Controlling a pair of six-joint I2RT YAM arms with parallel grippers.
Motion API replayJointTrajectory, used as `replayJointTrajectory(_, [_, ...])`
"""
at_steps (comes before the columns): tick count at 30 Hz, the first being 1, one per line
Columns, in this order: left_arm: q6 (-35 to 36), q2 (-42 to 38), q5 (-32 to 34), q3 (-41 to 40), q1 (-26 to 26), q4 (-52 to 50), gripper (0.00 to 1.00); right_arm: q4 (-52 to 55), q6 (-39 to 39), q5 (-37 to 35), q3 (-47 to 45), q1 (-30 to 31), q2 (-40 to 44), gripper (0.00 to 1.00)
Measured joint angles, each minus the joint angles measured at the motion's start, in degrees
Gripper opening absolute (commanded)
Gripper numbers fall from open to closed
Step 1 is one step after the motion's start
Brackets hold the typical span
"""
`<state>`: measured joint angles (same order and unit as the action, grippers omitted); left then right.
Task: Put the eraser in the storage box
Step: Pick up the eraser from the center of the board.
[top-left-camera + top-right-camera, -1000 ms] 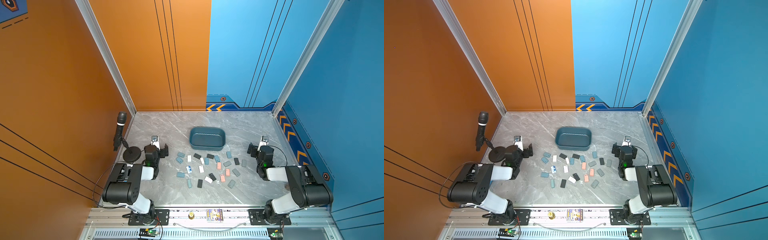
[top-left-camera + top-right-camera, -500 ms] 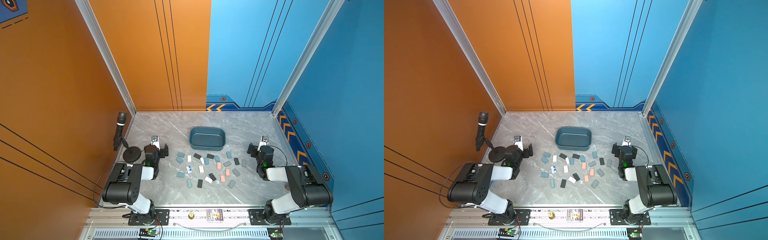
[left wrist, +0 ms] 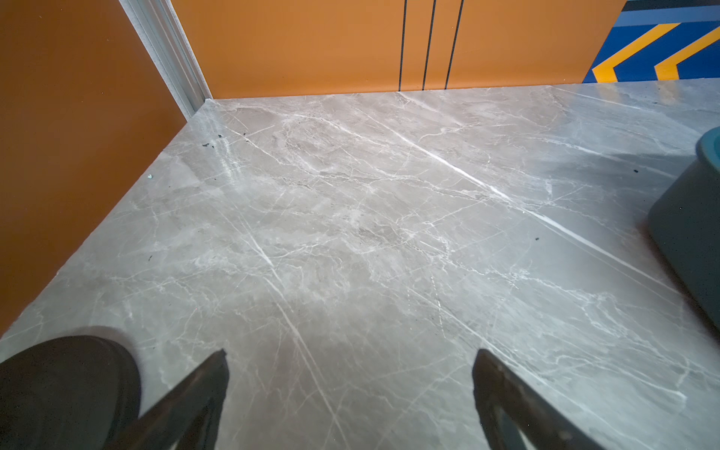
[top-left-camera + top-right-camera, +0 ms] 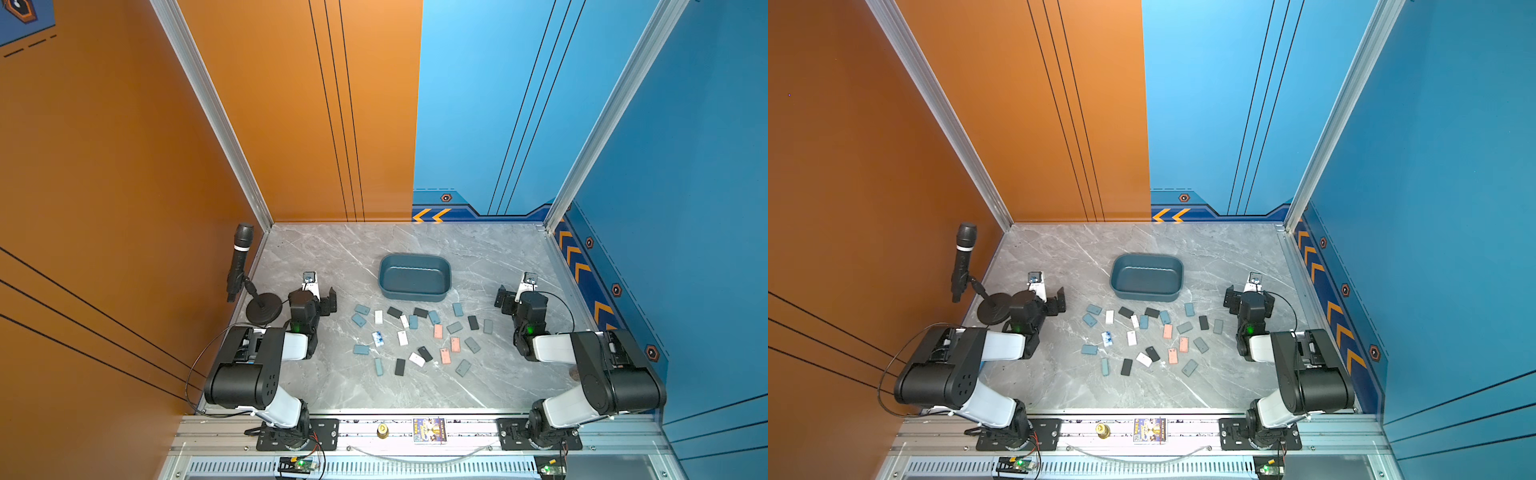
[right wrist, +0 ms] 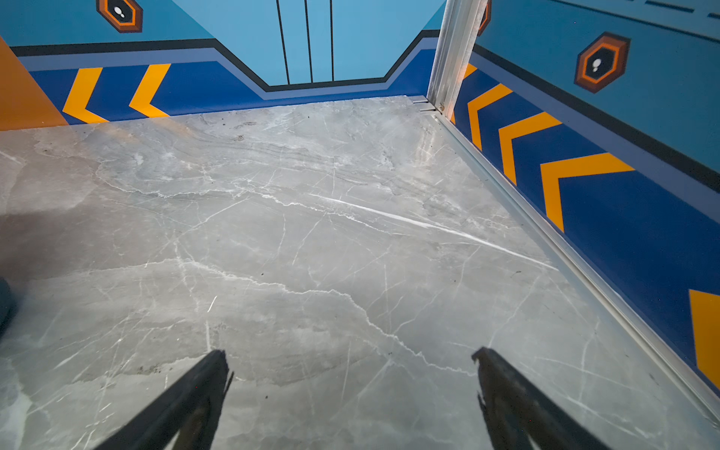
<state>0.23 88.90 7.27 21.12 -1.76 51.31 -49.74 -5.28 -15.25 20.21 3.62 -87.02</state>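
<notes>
Right gripper (image 5: 350, 366) spread wide over bare marble tabletop (image 5: 311, 233).

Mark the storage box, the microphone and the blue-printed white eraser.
storage box (image 4: 413, 296), in a top view, front wall.
microphone (image 4: 238, 264), in a top view, mid handle.
blue-printed white eraser (image 4: 377, 338), in a top view, top face.

Orange wall (image 4: 124, 166), blue wall (image 4: 685, 166), grey marble floor (image 4: 332, 257), aluminium corner posts (image 4: 217, 124)
</notes>
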Motion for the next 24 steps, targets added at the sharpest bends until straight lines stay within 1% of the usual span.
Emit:
replayJointTrajectory(14, [0.00, 0.00, 0.00, 0.00, 0.00, 0.00, 0.98, 0.00, 0.00, 0.00, 0.00, 0.02, 0.00, 1.00])
replayJointTrajectory(16, [-0.02, 0.00, 0.00, 0.00, 0.00, 0.00, 1.00, 0.00, 0.00, 0.02, 0.00, -0.04, 0.00, 1.00])
replayJointTrajectory(19, [0.04, 0.00, 0.00, 0.00, 0.00, 0.00, 0.95, 0.00, 0.02, 0.02, 0.00, -0.20, 0.00, 1.00])
replayJointTrajectory(22, [-0.02, -0.02, 0.20, 0.02, -0.02, -0.13, 0.95, 0.00, 0.26, 0.04, 0.00, -0.20, 0.00, 1.00])
replayJointTrajectory(24, [-0.04, -0.57, 1.18, 0.02, -0.11, -0.92, 0.93, -0.02, 0.44, -0.02, 0.00, -0.20, 0.00, 1.00])
